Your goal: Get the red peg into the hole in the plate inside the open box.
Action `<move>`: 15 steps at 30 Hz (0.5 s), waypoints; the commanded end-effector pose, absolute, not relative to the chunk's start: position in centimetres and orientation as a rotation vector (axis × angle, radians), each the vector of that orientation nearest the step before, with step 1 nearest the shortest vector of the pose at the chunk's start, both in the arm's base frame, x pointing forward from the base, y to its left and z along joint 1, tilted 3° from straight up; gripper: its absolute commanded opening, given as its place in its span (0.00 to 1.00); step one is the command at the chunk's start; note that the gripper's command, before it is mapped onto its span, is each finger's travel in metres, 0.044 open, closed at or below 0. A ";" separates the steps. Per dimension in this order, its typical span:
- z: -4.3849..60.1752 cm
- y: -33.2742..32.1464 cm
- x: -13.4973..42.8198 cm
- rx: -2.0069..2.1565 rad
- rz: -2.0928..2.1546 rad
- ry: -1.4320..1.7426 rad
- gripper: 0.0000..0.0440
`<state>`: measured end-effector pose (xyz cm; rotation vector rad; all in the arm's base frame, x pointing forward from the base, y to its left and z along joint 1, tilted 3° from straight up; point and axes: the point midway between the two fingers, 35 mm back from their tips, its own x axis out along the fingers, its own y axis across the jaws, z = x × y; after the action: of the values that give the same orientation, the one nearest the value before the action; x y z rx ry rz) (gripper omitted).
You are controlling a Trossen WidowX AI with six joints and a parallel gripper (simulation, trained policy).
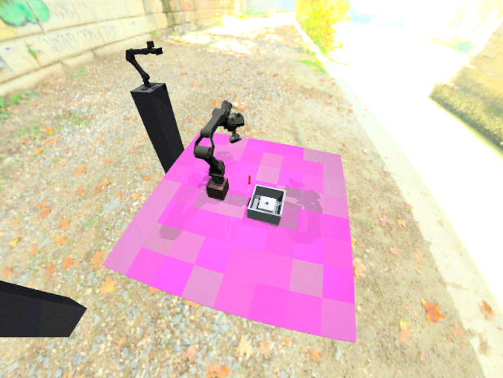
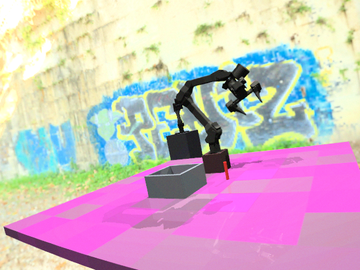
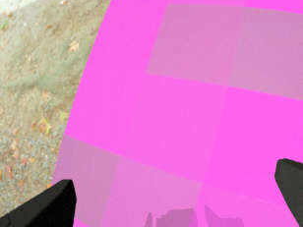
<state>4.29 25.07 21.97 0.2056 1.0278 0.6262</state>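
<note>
The red peg (image 1: 249, 179) (image 2: 226, 170) stands upright on the pink mat (image 1: 260, 281) (image 2: 262, 203) (image 3: 162, 122), between the arm's base and the grey open box (image 1: 266, 204) (image 2: 175, 180). The white plate with the hole (image 1: 267, 203) lies at the box's bottom. My gripper (image 1: 234, 138) (image 2: 250, 103) (image 3: 180, 182) is open and empty. It hangs high in the air, well above the mat and far from the peg, and tilts downward. The wrist view shows only the two fingertips, bare mat and leafy gravel at the left; peg and box are out of it.
A tall black pillar (image 1: 156, 122) (image 2: 184, 144) with a camera arm stands behind the arm's base (image 1: 216, 188) (image 2: 216, 160). A second black block (image 1: 37, 309) lies off the mat at front left. Gravel with leaves surrounds the mat.
</note>
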 end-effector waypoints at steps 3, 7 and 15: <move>20.6 24.1 6.8 0.226 0.461 1.113 1.00; 19.6 23.1 8.7 0.252 0.326 1.177 1.00; 17.5 20.7 11.8 0.315 0.054 1.294 1.00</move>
<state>11.14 21.32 17.99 0.2969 1.2632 0.1212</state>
